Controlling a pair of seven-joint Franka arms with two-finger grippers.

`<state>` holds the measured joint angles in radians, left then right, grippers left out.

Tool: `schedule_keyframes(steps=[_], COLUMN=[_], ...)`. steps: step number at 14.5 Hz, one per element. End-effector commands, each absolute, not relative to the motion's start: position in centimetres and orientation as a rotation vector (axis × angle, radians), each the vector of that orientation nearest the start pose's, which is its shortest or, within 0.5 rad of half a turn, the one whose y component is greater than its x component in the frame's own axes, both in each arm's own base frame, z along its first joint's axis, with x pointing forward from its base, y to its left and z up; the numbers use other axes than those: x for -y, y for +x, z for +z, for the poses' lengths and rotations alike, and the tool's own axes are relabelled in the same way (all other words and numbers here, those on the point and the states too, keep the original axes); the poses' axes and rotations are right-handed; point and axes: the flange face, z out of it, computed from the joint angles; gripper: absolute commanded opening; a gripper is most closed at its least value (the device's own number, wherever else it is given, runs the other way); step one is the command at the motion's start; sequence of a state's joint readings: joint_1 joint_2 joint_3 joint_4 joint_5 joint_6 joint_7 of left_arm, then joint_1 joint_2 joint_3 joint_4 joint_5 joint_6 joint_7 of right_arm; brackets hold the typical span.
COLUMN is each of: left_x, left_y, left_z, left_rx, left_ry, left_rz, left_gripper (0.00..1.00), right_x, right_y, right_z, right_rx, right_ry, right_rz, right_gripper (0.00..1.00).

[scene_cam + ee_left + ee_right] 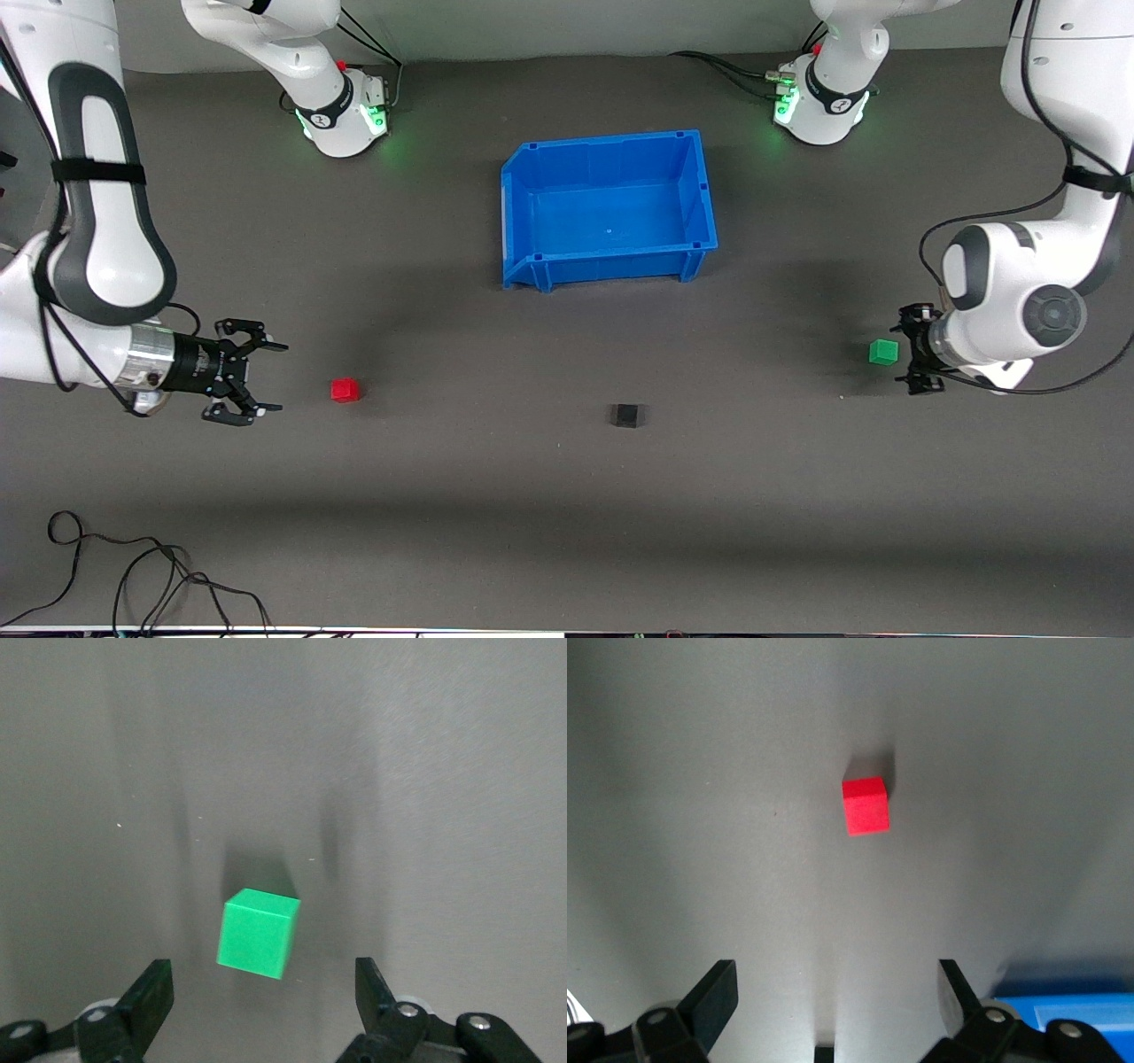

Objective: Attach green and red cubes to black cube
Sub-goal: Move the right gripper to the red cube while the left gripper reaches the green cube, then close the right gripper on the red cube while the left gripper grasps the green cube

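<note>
A: What covers the table?
B: A dark grey matte sheet, evenly lit from above, with soft shadows.
A: Anything around its edges?
B: A loose black cable curls at seven o'clock, and a pale wall runs along twelve.

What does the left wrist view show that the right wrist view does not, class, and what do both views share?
Only the left wrist view shows the green cube, sitting just ahead of the open left gripper. Only the right wrist view shows the red cube, some way ahead of the open right gripper, plus a corner of the blue bin. Both share the dark grey table and only the right one shows an edge of the black cube.
</note>
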<state>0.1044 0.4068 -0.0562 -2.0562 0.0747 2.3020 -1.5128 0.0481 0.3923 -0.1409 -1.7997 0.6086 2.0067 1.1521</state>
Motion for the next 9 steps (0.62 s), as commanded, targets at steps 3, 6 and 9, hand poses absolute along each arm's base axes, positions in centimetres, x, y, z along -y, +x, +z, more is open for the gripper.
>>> schedule_keyframes(steps=[3, 6, 9], left_x=[-3.3, -3.2, -3.2], left_y=[55.4, 55.0, 55.0], left_z=[20.6, 19.7, 18.3], left_rx=[1.938, 1.946, 1.949], left_ry=[-2.336, -2.345, -2.356], left_rz=[0.104, 0.092, 0.08], left_gripper=[0.92, 0.92, 0.89], right_x=[2.9, 3.3, 3.5], right_y=[61.5, 60.4, 60.2], right_z=[25.8, 22.7, 19.1], right_rx=[-1.832, -1.821, -1.805], right_ry=[-1.961, -1.929, -1.895], right_rz=[0.534, 0.498, 0.506], right_gripper=[1.0, 1.0, 1.0])
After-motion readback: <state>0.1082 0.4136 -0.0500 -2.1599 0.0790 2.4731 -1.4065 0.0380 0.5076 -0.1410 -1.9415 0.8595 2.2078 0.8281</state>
